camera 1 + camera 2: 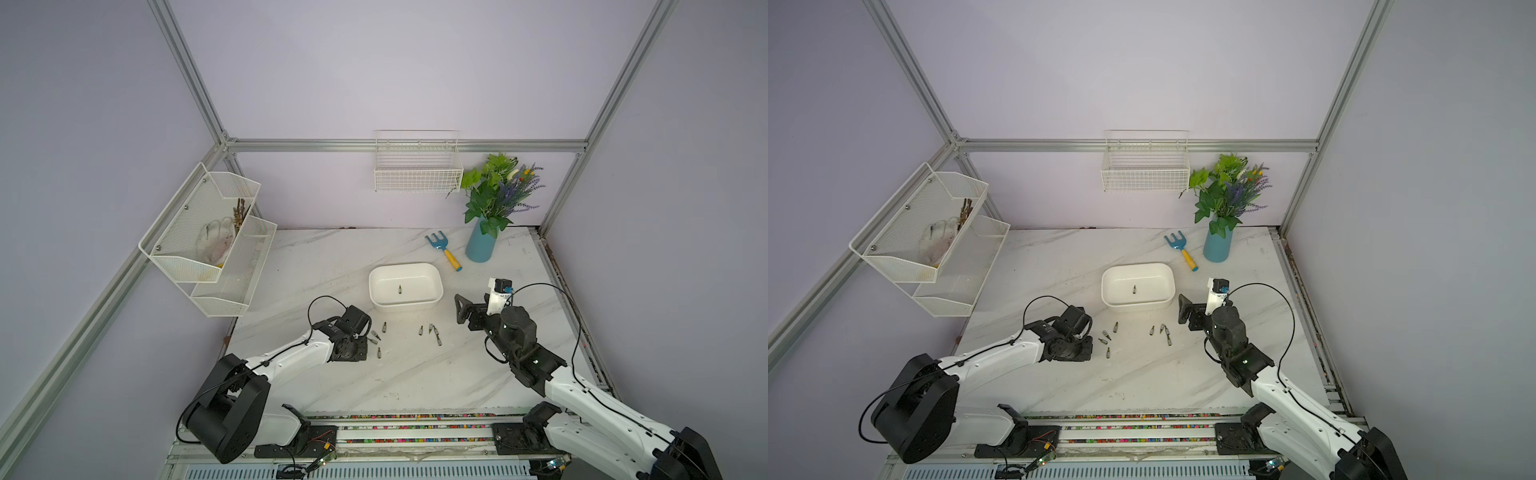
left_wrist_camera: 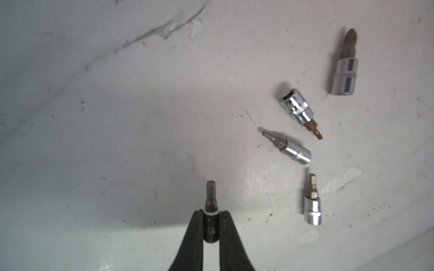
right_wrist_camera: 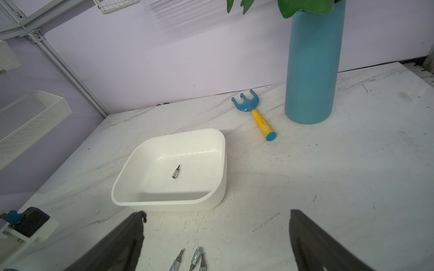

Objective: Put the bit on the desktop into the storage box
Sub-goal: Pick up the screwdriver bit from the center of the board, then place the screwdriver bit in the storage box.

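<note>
The white storage box (image 1: 405,265) stands mid-table in both top views, its rim (image 1: 1137,265) unobstructed, with one bit (image 1: 400,288) lying inside it. Several bits lie on the marble in front of the box, in a left cluster (image 1: 376,334) and a right cluster (image 1: 432,329). My left gripper (image 2: 211,214) is shut on the chrome base of a bit (image 2: 210,194), low over the table beside the left cluster (image 2: 290,148). My right gripper (image 3: 217,213) is open and empty. It hovers to the right of the box (image 3: 169,201), above the right cluster (image 3: 195,258).
A blue rake with a yellow handle (image 1: 444,250) and a blue vase of plants (image 1: 481,243) stand behind the box to the right. White mesh baskets hang on the left wall (image 1: 208,241) and the back wall (image 1: 417,168).
</note>
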You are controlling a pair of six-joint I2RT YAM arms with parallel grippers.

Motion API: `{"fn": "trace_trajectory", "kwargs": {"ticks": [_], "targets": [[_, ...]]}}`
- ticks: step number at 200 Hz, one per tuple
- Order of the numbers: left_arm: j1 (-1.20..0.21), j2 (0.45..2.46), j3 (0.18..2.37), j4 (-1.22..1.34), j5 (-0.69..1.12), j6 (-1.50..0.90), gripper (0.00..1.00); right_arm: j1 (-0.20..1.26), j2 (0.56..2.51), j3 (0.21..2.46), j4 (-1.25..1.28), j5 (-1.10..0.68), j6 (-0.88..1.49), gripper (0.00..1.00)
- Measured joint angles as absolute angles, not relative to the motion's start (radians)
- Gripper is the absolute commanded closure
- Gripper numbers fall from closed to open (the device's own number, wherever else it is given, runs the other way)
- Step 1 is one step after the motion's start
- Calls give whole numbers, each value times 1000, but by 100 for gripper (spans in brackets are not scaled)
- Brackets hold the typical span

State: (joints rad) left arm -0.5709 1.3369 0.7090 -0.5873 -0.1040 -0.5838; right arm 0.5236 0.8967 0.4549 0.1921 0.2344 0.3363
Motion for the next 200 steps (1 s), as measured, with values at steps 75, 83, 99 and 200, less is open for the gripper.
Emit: {"fn": "trace_trajectory", "kwargs": {"ticks": [75, 83, 99, 200], "targets": [[-571, 1417, 1001, -491, -69, -551, 86, 524, 908, 455, 194, 234, 336, 1], [-571, 1450, 1033, -470, -61, -544, 86, 524, 913, 455, 194, 234, 336, 0], [-571, 1519, 1092, -435, -51, -531, 86, 524, 920, 455, 194, 234, 336, 1], [-570, 1897, 1392, -316, -33, -466, 84, 524, 1016, 495, 175, 202, 336, 0]]}}
